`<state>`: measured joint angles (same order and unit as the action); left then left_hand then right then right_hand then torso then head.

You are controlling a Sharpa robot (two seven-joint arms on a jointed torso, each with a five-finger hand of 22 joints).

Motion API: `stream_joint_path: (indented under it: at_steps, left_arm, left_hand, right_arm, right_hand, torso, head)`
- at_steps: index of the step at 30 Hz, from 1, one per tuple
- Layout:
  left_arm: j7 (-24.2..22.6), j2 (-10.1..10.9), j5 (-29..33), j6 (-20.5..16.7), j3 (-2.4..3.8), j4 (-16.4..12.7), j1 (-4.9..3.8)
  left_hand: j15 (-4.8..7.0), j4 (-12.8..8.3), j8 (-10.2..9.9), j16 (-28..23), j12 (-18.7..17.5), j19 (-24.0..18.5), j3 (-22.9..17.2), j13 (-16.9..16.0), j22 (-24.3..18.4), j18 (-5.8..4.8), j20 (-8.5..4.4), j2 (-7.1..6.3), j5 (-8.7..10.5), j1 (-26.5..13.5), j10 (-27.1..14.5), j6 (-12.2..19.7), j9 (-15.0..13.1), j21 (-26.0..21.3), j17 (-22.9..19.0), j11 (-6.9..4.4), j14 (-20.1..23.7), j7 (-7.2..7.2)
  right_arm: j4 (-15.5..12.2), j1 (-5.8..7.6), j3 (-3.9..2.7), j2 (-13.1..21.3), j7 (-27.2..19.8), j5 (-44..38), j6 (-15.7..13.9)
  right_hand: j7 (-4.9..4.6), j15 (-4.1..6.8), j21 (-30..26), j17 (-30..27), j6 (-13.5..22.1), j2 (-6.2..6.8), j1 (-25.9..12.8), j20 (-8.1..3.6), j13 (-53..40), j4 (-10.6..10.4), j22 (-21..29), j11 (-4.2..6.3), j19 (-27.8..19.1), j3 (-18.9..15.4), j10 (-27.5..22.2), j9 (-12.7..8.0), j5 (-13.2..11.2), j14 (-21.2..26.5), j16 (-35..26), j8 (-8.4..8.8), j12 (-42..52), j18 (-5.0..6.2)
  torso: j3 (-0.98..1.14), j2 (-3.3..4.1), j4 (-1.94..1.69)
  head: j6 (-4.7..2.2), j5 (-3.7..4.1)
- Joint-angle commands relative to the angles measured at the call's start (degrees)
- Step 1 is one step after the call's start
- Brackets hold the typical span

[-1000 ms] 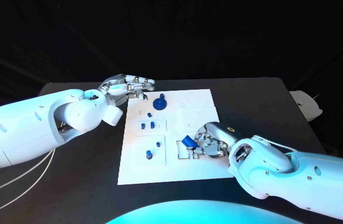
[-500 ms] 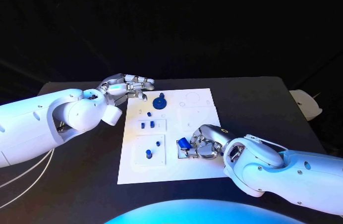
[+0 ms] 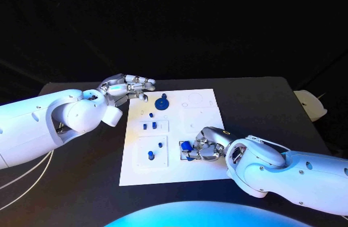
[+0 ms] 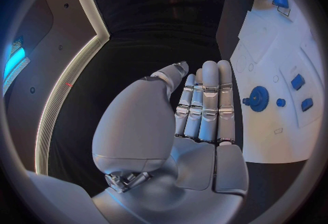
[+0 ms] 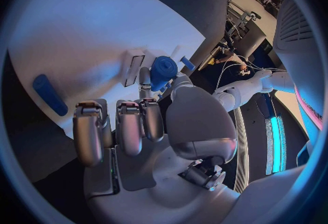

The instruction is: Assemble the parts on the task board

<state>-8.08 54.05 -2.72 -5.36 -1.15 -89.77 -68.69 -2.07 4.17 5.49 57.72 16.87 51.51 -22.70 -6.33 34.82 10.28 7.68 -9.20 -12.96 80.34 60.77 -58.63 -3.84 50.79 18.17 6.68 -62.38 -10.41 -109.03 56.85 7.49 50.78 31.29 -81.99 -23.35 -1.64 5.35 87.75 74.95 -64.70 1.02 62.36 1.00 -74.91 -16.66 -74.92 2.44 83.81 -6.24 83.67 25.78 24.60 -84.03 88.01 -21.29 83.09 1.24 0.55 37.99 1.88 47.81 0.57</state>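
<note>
Black table (image 3: 275,116): carrying the task board at its middle.

Task board (image 3: 199,119): white plate lying flat, its long sides running from the table's far edge toward the near edge, with raised white blocks along its left half.

Right hand (image 3: 205,145): reaching in over the board's right edge near the near right corner, fingers curling down; it is pinching a blue part (image 3: 186,145) between thumb and finger, right over a white fixture beside the board's near middle. In the right wrist view the same blue part (image 5: 163,70) is sitting at the fingertips (image 5: 145,77), touching the board.

Left hand (image 3: 129,88): hovering at the board's far left corner, holding nothing; in the left wrist view its fingers (image 4: 209,98) are lying straight and side by side, palm bare.

Blue gear (image 3: 162,104): round toothed part resting on the board near its far edge, left of centre.

Small blue parts (image 3: 149,127): standing in the blocks along the board's left side; two more (image 3: 151,155) are sitting nearer the near left corner.
</note>
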Motion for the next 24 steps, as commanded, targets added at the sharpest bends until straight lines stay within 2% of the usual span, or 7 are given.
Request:
stream_joint_path:
  at_steps: [1,5,6,9,13,19,24]
  left_arm:
    - [-0.44,-0.01,0.22,0.76,0.02,-0.19,-0.02]
    - [-0.43,-0.02,0.22,0.75,0.02,-0.19,-0.02]
    - [-0.42,-0.02,0.22,0.75,0.02,-0.19,-0.02]
    - [-0.41,-0.01,0.22,0.74,0.02,-0.17,-0.02]
    - [-0.39,0.02,0.22,0.74,0.02,-0.17,-0.02]
    - [-0.37,0.10,0.22,0.77,0.02,-0.18,-0.02]
    - [-0.34,0.25,0.22,0.75,0.02,-0.22,-0.02]
  left_hand:
    - [-0.35,0.14,-0.09,0.14,0.19,0.24,-0.07,0.03,-0.05,0.29,0.25,0.08,0.22,-0.14,-0.51,0.38,-0.03,-0.18,0.04,-0.02,0.23,-0.14]
    - [-0.35,0.14,-0.09,0.14,0.19,0.24,-0.07,0.03,-0.05,0.29,0.25,0.08,0.22,-0.14,-0.51,0.38,-0.03,-0.18,0.04,-0.02,0.23,-0.14]
    - [-0.35,0.14,-0.09,0.14,0.19,0.24,-0.07,0.03,-0.05,0.29,0.25,0.08,0.22,-0.14,-0.51,0.38,-0.03,-0.18,0.04,-0.02,0.23,-0.14]
    - [-0.35,0.14,-0.09,0.14,0.19,0.24,-0.07,0.03,-0.05,0.29,0.25,0.08,0.22,-0.14,-0.51,0.38,-0.03,-0.18,0.04,-0.02,0.23,-0.14]
    - [-0.35,0.14,-0.09,0.14,0.19,0.24,-0.07,0.03,-0.05,0.29,0.25,0.08,0.22,-0.14,-0.51,0.38,-0.03,-0.18,0.04,-0.02,0.23,-0.14]
    - [-0.35,0.14,-0.09,0.14,0.19,0.24,-0.07,0.03,-0.05,0.29,0.25,0.08,0.22,-0.14,-0.51,0.38,-0.03,-0.18,0.04,-0.02,0.23,-0.14]
    - [-0.35,0.14,-0.09,0.14,0.19,0.24,-0.07,0.03,-0.05,0.29,0.25,0.08,0.22,-0.14,-0.51,0.38,-0.03,-0.18,0.04,-0.02,0.23,-0.14]
  right_arm:
    - [0.36,-0.04,0.00,-0.15,1.42,-0.65,0.83]
    - [0.64,-0.03,0.00,-0.37,1.59,-1.22,0.37]
    - [0.67,-0.03,0.00,-0.41,1.61,-1.39,0.29]
    - [0.74,-0.03,0.00,-0.54,1.62,-1.86,-0.06]
    - [0.66,-0.03,0.00,-0.59,1.54,-2.52,-0.62]
    - [-0.02,-0.04,0.00,-0.30,1.03,-3.29,-1.39]
    - [-1.42,-0.04,0.00,0.81,0.44,-3.59,-1.89]
  right_hand:
    - [0.30,0.51,-0.49,10.83,-0.14,-0.30,-1.76,-0.41,-9.70,0.04,-14.29,0.09,5.26,-1.19,3.15,0.42,-3.52,-5.12,0.12,-0.39,-0.29,-0.65]
    - [0.21,0.46,-0.70,10.67,0.14,-0.70,-4.86,-0.40,-9.64,-0.03,-14.24,0.07,5.19,-3.72,3.08,1.13,-12.02,-5.08,0.04,-0.73,-0.52,-0.60]
    - [0.21,0.45,-0.72,10.65,0.20,-0.63,-5.41,-0.39,-9.61,-0.10,-14.23,0.03,5.18,-4.15,3.05,1.25,-13.27,-5.08,0.03,-0.78,-0.59,-0.60]
    - [0.12,0.39,-0.91,10.57,0.45,0.27,-7.17,-0.34,-9.49,-0.21,-14.17,-0.02,5.11,-5.13,2.94,1.57,-16.13,-5.07,-0.02,-0.87,-0.84,-0.56]
    - [0.06,0.34,-0.96,10.55,0.68,1.47,-9.26,-0.28,-9.46,-0.28,-14.16,-0.08,5.10,-5.16,2.89,1.90,-17.91,-5.06,-0.03,-0.97,-0.96,-0.55]
    - [0.07,0.34,-0.86,10.65,0.76,1.36,-9.28,-0.26,-9.59,-0.20,-14.19,-0.09,5.13,-4.42,2.96,2.12,-17.25,-5.09,0.01,-1.08,-0.84,-0.57]
    - [0.25,0.45,-0.45,11.03,0.79,-0.38,-5.07,-0.36,-10.16,0.22,-14.31,0.09,5.27,-3.29,3.32,2.90,-8.53,-5.17,0.18,-1.51,-0.16,-0.66]
  torso:
    - [0.02,0.00,0.00]
    - [0.02,-0.02,0.01]
    - [0.02,-0.02,0.00]
    - [0.02,-0.03,0.01]
    - [0.00,-0.02,0.02]
    - [0.01,-0.02,0.01]
    - [0.00,-0.02,-0.02]
  head:
    - [0.00,-0.05]
    - [-0.02,-0.06]
    - [-0.05,-0.06]
    - [-0.06,-0.04]
    - [-0.10,0.01]
    - [-0.08,0.05]
    - [0.13,-0.07]
